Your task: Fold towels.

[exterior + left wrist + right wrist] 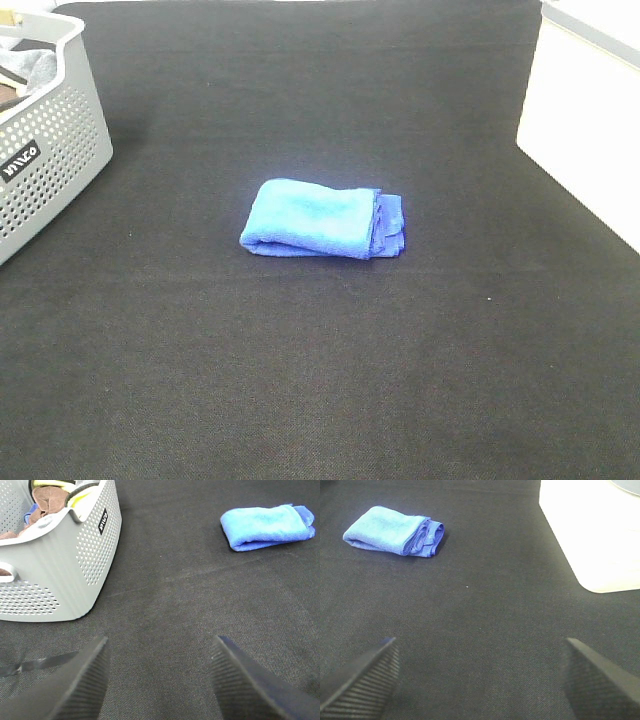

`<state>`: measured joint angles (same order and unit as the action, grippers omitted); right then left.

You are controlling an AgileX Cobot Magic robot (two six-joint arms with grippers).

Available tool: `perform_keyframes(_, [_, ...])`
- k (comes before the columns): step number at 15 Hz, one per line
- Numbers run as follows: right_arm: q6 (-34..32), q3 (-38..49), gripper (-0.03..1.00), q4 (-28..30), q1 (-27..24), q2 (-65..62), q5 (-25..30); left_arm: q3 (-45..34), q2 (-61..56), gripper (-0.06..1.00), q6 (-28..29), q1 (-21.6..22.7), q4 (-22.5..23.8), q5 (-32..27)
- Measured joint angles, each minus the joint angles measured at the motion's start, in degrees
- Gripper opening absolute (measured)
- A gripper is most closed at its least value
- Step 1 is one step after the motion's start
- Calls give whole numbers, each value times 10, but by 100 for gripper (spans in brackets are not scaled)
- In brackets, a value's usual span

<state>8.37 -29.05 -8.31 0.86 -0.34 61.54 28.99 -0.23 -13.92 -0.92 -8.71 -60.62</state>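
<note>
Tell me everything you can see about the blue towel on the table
The blue towel is a soft, fuzzy cloth, microfiber by its look, light blue with darker blue stitched edges. It is folded into a compact, thick rectangle; the rounded fold faces the gray basket side, and the layered edges bunch at the opposite end. It lies flat near the middle of the black cloth-covered table, apart from the basket. Nothing but the table touches it; neither gripper holds it.

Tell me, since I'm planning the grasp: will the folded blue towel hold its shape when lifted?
Probably not: the blue towel looks soft and floppy, so its folds would likely sag open. Its loose layered edges may splay. It seems light and unlikely to roll.
</note>
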Motion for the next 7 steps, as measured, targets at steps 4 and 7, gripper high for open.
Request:
perform_keyframes(4, [0,0,82,1,0,0,0,0,0,57,0,0,0,0])
perform_keyframes(7, [0,0,82,1,0,0,0,0,0,57,0,0,0,0])
